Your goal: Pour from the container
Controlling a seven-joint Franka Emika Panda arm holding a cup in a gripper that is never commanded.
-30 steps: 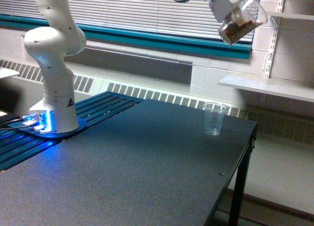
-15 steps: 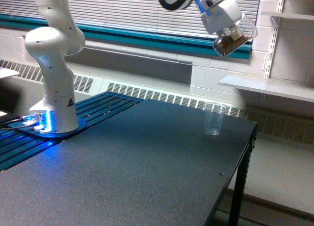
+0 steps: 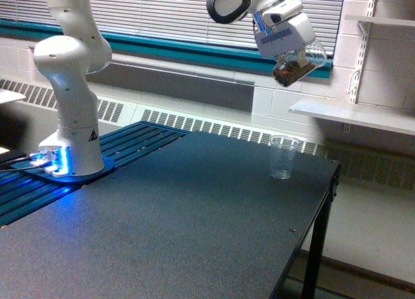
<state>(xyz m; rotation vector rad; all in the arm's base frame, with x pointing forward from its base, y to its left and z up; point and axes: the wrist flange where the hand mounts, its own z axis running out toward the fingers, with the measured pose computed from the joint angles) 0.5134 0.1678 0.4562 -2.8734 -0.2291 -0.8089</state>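
We noted the jaws clamped on the small clear beaker-like container of brown granules, tilted high above the ribbed clear plastic cup on the dark speckled surface. From such height, we judged granules might scatter past the cup.

Container above cup on table
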